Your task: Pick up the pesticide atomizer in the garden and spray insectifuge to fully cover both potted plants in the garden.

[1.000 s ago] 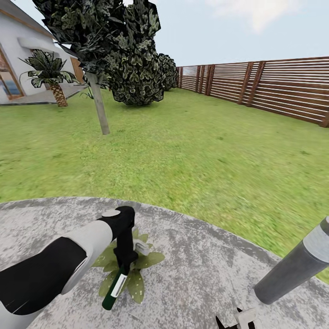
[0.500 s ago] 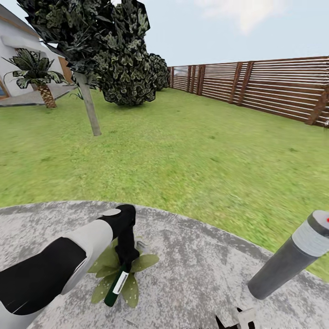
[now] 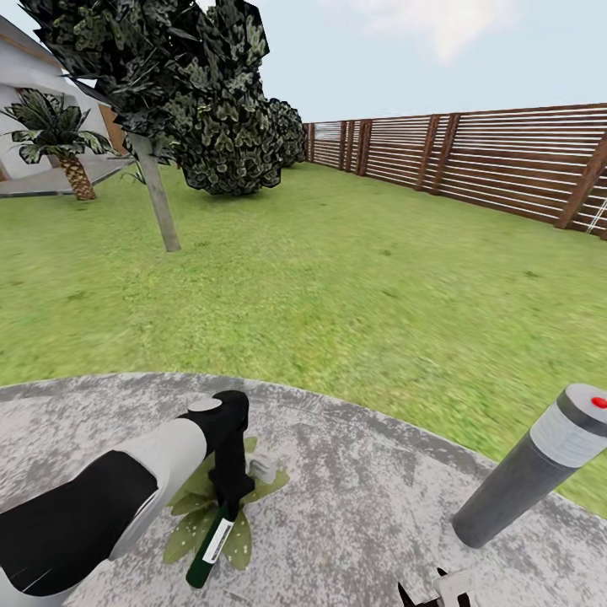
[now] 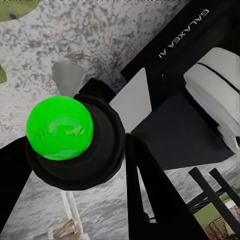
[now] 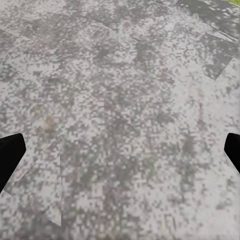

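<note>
In the head view, the left arm (image 3: pixel 101 506) reaches in over the grey speckled paving (image 3: pixel 362 497), and its left gripper (image 3: pixel 229 493) points down with the jaws pinching the pesticide atomizer (image 3: pixel 207 548), a dark green bottle with a white label that hangs tilted just below them. Directly under the jaws sits one potted plant (image 3: pixel 192 527), a low rosette of pointed green leaves spread on the paving, with the bottle's base over the leaves; whether it touches them cannot be told. The left wrist view adds what the head view hides: the atomizer's top, a bright green ball (image 4: pixel 59 128) in a black collar, sits tight between the two dark fingers (image 4: pixel 150 195), with paving beneath. Beyond the jaws lies the garden lawn (image 3: pixel 337 278), with a palm (image 3: pixel 59 135) and a dark leafy tree (image 3: pixel 169 93) at the far left, and a brown slat fence (image 3: pixel 489 156) along the far right. To the right of the jaws stands a grey bollard (image 3: pixel 531 468) with a red dot on its cap. The right gripper (image 3: pixel 438 590) shows at the bottom edge of the head view; in the right wrist view its dark fingertips (image 5: pixel 10 155) sit at opposite edges, jaws spread wide above bare paving.
</note>
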Robot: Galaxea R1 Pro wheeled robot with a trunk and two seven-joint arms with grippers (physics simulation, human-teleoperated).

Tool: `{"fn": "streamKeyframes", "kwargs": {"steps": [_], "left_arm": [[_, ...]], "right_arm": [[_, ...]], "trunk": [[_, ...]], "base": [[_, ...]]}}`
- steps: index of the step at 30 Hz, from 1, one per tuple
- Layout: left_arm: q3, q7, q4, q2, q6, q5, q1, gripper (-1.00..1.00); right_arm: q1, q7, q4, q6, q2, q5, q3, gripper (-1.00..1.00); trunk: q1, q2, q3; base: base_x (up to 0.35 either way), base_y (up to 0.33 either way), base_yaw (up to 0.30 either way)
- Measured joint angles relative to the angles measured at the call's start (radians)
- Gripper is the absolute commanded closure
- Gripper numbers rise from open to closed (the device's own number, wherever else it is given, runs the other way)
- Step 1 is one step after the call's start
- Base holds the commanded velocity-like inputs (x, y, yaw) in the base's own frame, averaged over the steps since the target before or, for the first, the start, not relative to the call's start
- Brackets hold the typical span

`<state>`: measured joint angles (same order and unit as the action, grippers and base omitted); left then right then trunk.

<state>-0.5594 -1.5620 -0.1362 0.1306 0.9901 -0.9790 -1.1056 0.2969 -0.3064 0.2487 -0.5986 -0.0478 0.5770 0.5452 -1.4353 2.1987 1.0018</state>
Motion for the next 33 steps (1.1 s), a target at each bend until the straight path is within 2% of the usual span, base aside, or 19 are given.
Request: {"fn": "streamKeyframes", "kwargs": {"steps": [10, 20, 24, 26, 31, 32, 33], "left_arm": [[0.008, 0.0, -0.063, 0.001, 0.009, 0.0, -0.014, 1.0], [0.011, 0.0, -0.068, 0.001, 0.008, 0.005, -0.008, 1.0], [0.01, 0.0, -0.074, 0.001, 0.008, 0.008, -0.016, 1.0], [0.011, 0.0, -0.096, -0.004, 0.009, 0.01, -0.032, 1.0], [0.013, 0.0, -0.109, -0.027, 0.01, 0.012, -0.113, 1.0], [0.011, 0.0, -0.109, -0.043, 0.01, 0.011, -0.125, 1.0], [0.008, 0.001, -0.11, -0.075, 0.009, 0.009, -0.134, 1.0]], "right_arm": [[0.0, 0.0, 0.0, 0.0, 0.0, 0.0, 0.0, -1.0], [0.0, 0.0, 0.0, 0.0, 0.0, 0.001, 0.0, -1.0], [0.0, 0.0, 0.0, 0.0, 0.001, 0.001, 0.0, -1.0], [0.0, 0.0, 0.0, 0.0, 0.001, 0.0, 0.0, -1.0], [0.0, 0.0, 0.0, 0.0, 0.001, 0.001, 0.0, -1.0], [0.0, 0.0, 0.0, 0.0, 0.001, 0.001, 0.0, -1.0], [0.0, 0.0, 0.0, 0.0, 0.001, 0.001, 0.0, -1.0]], "trunk": [[0.0, 0.0, 0.0], [0.0, 0.0, 0.0], [0.0, 0.0, 0.0], [0.0, 0.0, 0.0], [0.0, 0.0, 0.0], [0.0, 0.0, 0.0], [0.0, 0.0, 0.0]], "base": [[0.0, 0.0, 0.0], [-0.14, 0.0, 0.006], [-0.037, 0.0, 0.195], [-0.005, 0.0, 0.265], [-0.001, 0.0, 0.259], [0.0, 0.0, 0.115], [0.0, 0.0, 0.074]]}}
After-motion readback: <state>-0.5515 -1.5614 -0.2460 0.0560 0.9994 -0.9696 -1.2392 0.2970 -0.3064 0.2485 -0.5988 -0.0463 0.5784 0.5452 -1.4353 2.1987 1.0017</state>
